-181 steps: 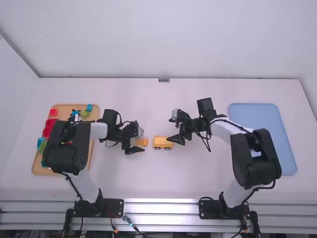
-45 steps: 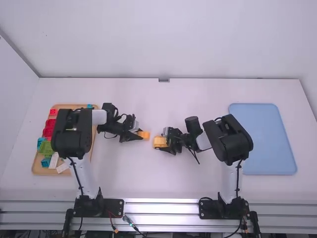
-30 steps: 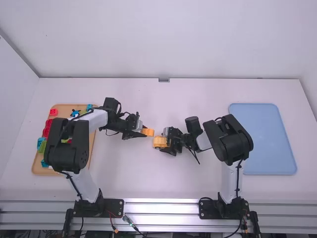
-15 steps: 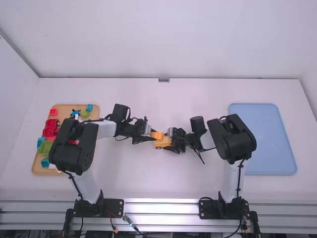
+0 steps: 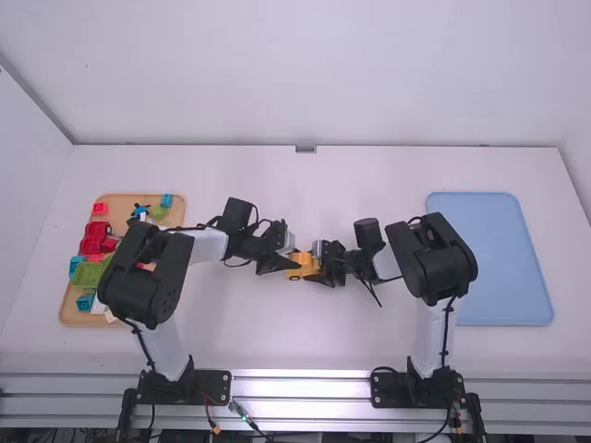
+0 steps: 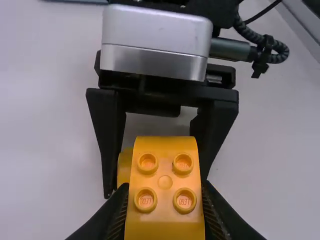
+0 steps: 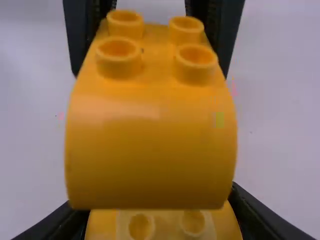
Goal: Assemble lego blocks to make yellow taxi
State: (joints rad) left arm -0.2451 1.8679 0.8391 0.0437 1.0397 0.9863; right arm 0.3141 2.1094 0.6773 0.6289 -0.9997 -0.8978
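Stretching before a pale wall [image 5: 305, 74], the white table [image 5: 369, 341] bears a tan tray [image 5: 68, 317] of blocks [image 5: 95, 245] at left, a blue tray [image 5: 489, 258] at right. Between them, the left gripper [image 5: 294, 262] clamps a yellow block [image 6: 165, 220] over the yellow base [image 7: 107, 227], itself clamped by the right gripper [image 5: 317, 269]; whether the two touch cannot be told.

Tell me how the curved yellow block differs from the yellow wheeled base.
The curved block is in the left gripper; the wheeled base is in the right gripper. The block is higher, the base lower. The block shows a rounded end; the base a dark wheel. Both are yellow and studded.
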